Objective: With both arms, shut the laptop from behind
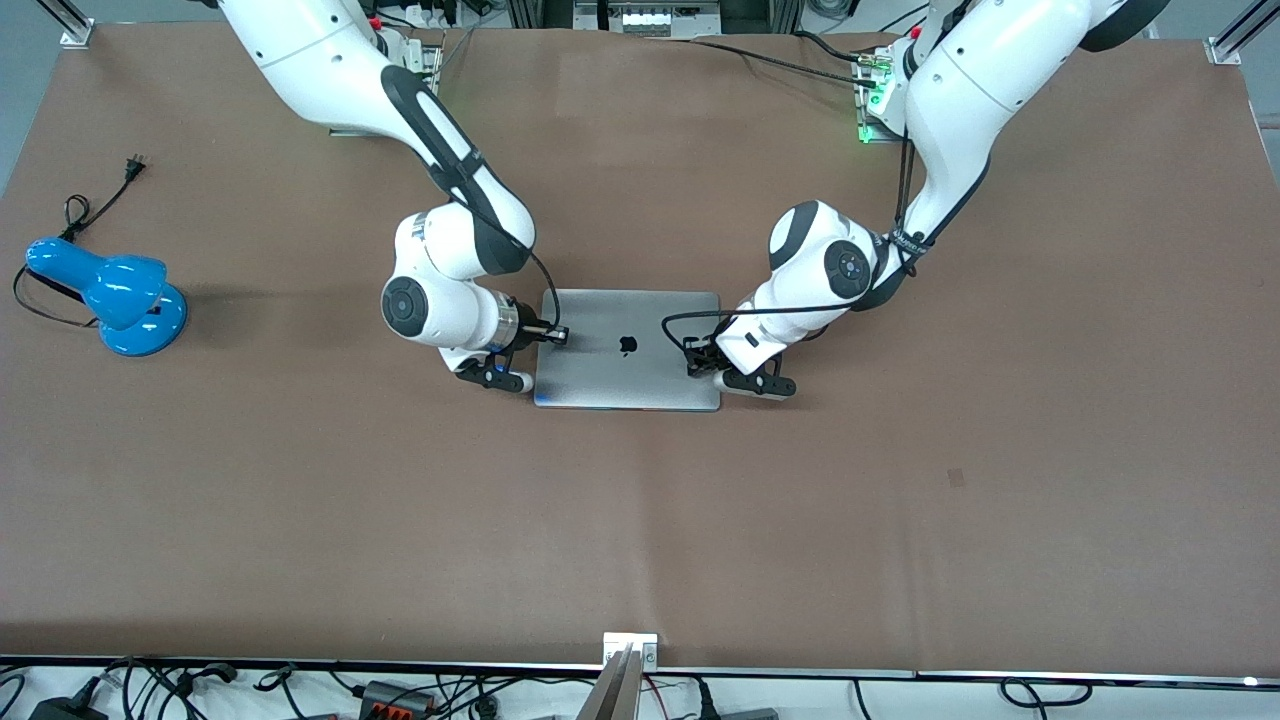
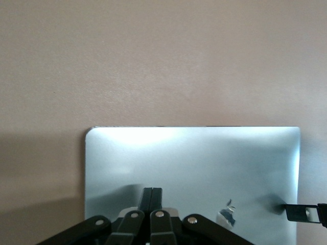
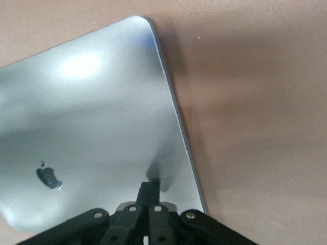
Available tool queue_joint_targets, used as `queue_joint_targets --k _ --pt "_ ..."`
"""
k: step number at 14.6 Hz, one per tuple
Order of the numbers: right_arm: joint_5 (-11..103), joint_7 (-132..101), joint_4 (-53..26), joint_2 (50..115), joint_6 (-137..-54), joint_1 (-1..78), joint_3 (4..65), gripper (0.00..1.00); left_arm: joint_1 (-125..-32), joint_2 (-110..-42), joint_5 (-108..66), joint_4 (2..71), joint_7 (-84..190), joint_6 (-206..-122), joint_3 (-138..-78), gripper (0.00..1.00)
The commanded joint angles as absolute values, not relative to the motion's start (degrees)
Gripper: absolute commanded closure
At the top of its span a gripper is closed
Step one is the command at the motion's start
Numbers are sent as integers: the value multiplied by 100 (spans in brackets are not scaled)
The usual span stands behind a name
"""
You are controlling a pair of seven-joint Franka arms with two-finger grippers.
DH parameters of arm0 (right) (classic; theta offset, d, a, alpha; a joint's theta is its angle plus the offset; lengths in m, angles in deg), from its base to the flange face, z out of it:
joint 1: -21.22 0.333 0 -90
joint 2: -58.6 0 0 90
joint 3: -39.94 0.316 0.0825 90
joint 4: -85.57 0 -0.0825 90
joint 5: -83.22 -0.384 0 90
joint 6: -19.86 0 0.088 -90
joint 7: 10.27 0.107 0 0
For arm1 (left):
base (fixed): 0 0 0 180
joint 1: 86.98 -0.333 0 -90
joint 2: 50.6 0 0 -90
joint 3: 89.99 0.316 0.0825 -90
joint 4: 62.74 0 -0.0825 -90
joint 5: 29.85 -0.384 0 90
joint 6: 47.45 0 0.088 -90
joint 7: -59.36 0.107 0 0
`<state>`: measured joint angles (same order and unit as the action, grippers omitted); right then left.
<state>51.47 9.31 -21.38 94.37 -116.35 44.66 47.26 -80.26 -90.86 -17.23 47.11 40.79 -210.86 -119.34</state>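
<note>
The silver-grey laptop [image 1: 628, 350] lies flat and closed in the middle of the table, its lid up with the black apple logo [image 1: 628, 345] showing. My right gripper [image 1: 558, 335] is shut, its tips on the lid near the edge toward the right arm's end. My left gripper [image 1: 695, 358] is shut, its tips on the lid near the edge toward the left arm's end. The left wrist view shows the lid [image 2: 194, 163] under the shut left gripper [image 2: 152, 191]. The right wrist view shows the lid [image 3: 92, 117] under the shut right gripper [image 3: 149, 186]. Keyboard and screen are hidden.
A blue desk lamp [image 1: 110, 295] with a black cord lies on the brown table [image 1: 640, 520] toward the right arm's end. A metal bracket [image 1: 630, 648] and several cables sit along the table edge nearest the front camera.
</note>
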Motion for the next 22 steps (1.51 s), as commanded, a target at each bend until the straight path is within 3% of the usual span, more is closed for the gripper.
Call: queue_joint_targets --k 1,8,13,17,22 --pt "5237 889 -1928 9736 -11812 4486 4724 100 -7837 -9375 -1869 4466 4152 -21232 -11767 99" --pt "5237 933 -1867 9562 -11691 4425 4715 100 -7775 -9516 -1878 4449 4152 -21365 -11732 99" --pt "5237 959 -1867 9341 -11401 4389 4671 100 -7977 -9130 -1966 4449 4152 -21120 -11741 100" --pt "5245 959 -1867 9052 -10883 4363 4452 100 -8135 -8629 -2088 4169 4213 -19769 -11741 100" --pt "5569 942 -1823 8314 -9742 4363 3872 100 -8311 -8382 -2657 3177 4231 -17512 -11732 100"
